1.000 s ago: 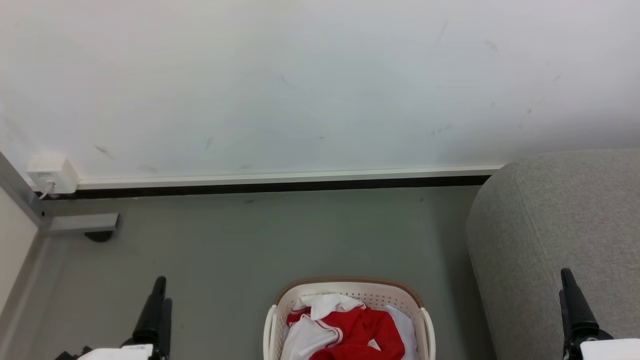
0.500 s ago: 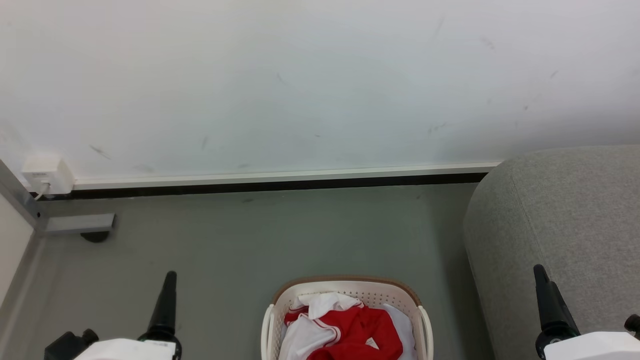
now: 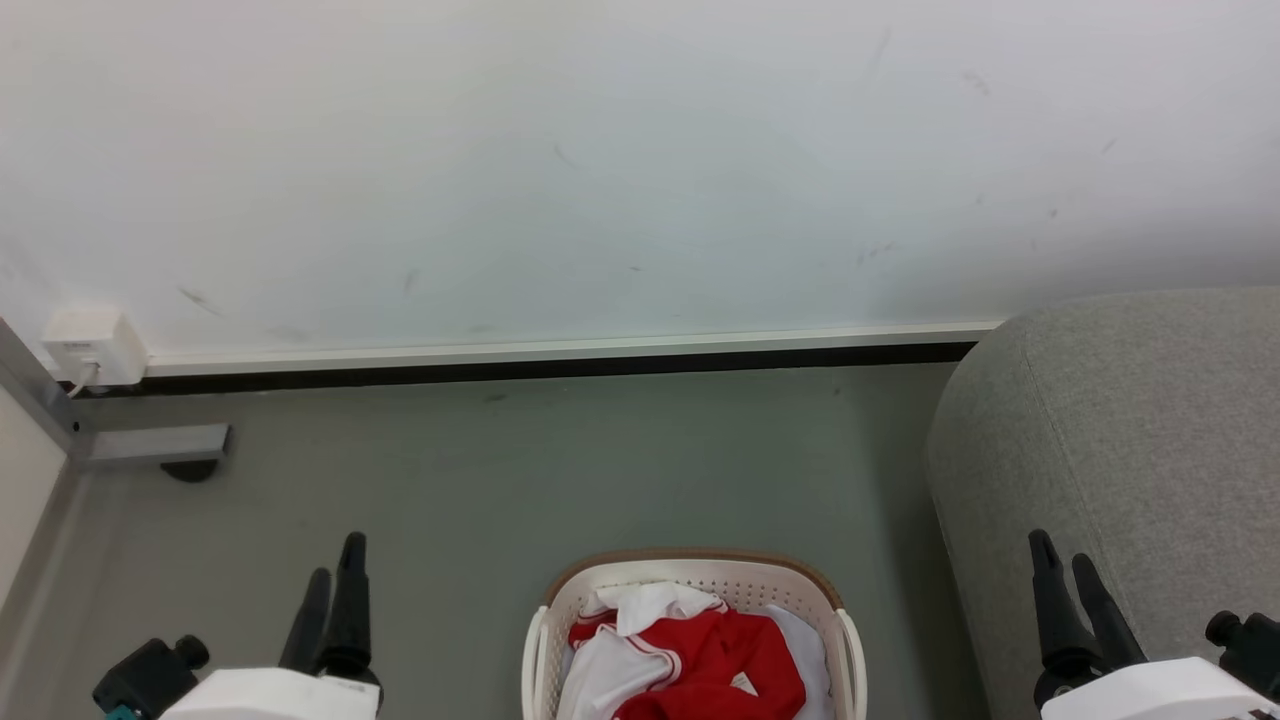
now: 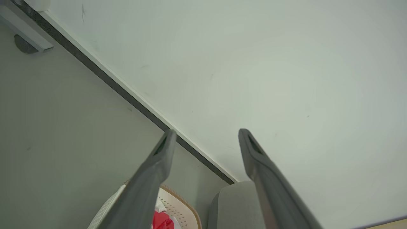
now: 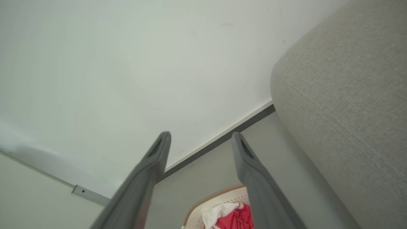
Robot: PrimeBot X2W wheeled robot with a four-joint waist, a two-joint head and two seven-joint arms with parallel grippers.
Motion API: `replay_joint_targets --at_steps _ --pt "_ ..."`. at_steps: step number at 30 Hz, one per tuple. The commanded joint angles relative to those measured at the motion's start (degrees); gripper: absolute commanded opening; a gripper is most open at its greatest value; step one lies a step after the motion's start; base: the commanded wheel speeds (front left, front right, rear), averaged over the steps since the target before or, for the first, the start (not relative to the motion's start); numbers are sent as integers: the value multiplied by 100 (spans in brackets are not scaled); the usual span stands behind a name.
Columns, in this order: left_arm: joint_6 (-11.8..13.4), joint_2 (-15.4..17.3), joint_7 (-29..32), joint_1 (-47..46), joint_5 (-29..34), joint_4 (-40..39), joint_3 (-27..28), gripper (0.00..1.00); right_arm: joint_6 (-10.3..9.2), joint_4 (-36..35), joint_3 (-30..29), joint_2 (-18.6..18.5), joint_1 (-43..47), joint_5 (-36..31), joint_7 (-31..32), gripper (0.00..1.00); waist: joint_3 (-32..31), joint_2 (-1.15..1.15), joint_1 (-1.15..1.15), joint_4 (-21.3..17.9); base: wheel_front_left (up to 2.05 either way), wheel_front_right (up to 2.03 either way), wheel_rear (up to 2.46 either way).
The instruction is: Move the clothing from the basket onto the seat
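Observation:
Red and white clothing [image 3: 690,660] lies heaped in the cream basket [image 3: 700,573] with a brown rim, on the floor at the bottom middle of the head view. The grey seat [image 3: 1130,440] rises at the right. My left gripper [image 3: 335,558] stands open to the left of the basket, empty. My right gripper [image 3: 1062,550] stands open in front of the seat, right of the basket, empty. In the left wrist view the left gripper [image 4: 206,135] points at the wall, with the basket [image 4: 178,206] low between its fingers. The right wrist view has the right gripper [image 5: 200,137], clothing [image 5: 232,218] and seat [image 5: 343,95].
A white wall [image 3: 600,170] with a dark skirting strip [image 3: 550,368] runs across the back. A white socket box [image 3: 90,345] and a grey metal bracket [image 3: 150,442] sit at the far left. Grey floor [image 3: 560,470] lies between the basket and the wall.
Both grippers have moved inward toward the basket and turned, so both fingers of each now show. The head view has shifted slightly.

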Motion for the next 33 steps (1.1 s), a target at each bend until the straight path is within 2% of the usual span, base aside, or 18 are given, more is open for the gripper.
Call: replay_joint_targets --at_steps 1,33 --pt "11 49 -75 -104 253 -104 -10 100 -4 -41 58 -68 -157 -255 -81 100 7 0 0 -5 0 0 0" --pt "90 164 -618 -24 2642 -43 -234 100 -7 43 373 -158 -199 -2418 -621 100 39 0 0 -71 0 0 0"
